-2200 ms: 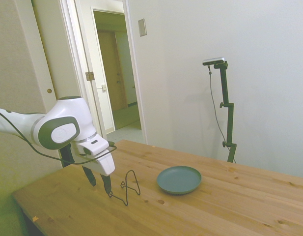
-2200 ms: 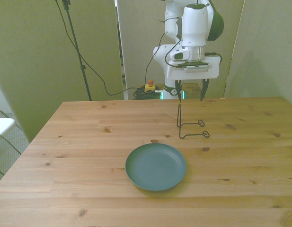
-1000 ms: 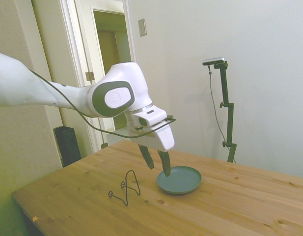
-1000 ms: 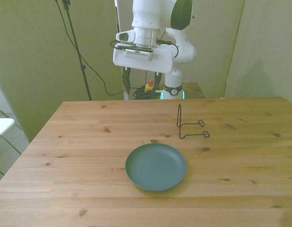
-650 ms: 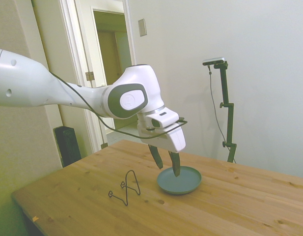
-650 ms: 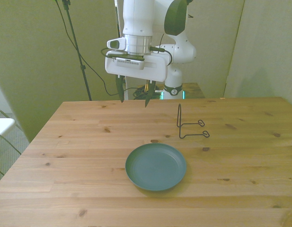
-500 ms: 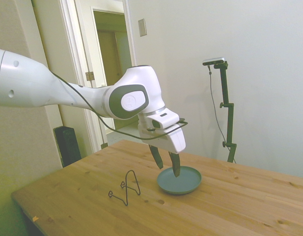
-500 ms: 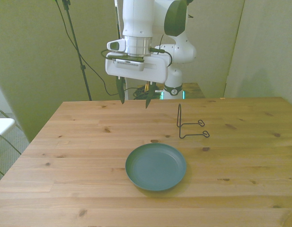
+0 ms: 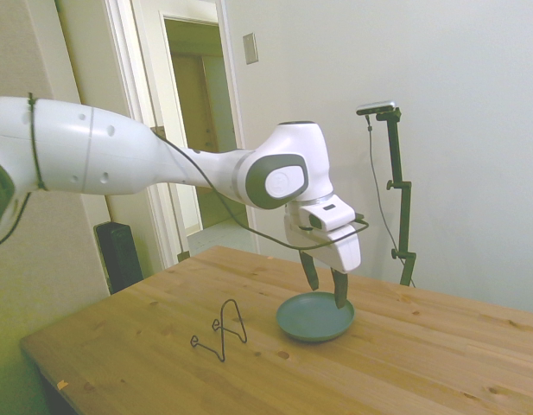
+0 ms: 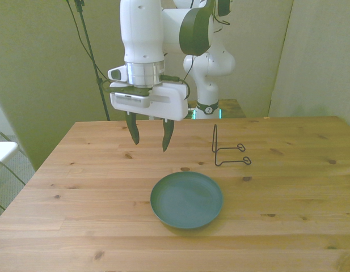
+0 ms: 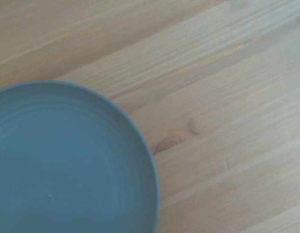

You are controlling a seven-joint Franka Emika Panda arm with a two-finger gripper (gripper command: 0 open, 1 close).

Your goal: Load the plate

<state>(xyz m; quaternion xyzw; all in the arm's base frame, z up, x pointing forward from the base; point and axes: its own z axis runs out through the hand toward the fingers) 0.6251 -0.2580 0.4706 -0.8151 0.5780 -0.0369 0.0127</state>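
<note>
The teal plate (image 10: 186,199) lies flat on the wooden table (image 10: 299,192), near the middle in the front view. It also shows in the side view as the plate (image 9: 314,318) and fills part of the wrist view as the plate (image 11: 62,165). My gripper (image 10: 150,139) hangs open and empty above the table, up and toward the front view's left of the plate. In the side view the gripper (image 9: 325,286) hovers over the plate's far rim, fingers pointing down.
A thin black wire stand (image 10: 227,149) sits on the table toward the front view's right of the gripper, seen again in the side view as the wire stand (image 9: 223,330). An open doorway (image 9: 201,130) lies behind the table.
The arm has swung from the wire stand across toward the plate, then come forward and higher. The gripper stayed open and the plate and stand have not moved.
</note>
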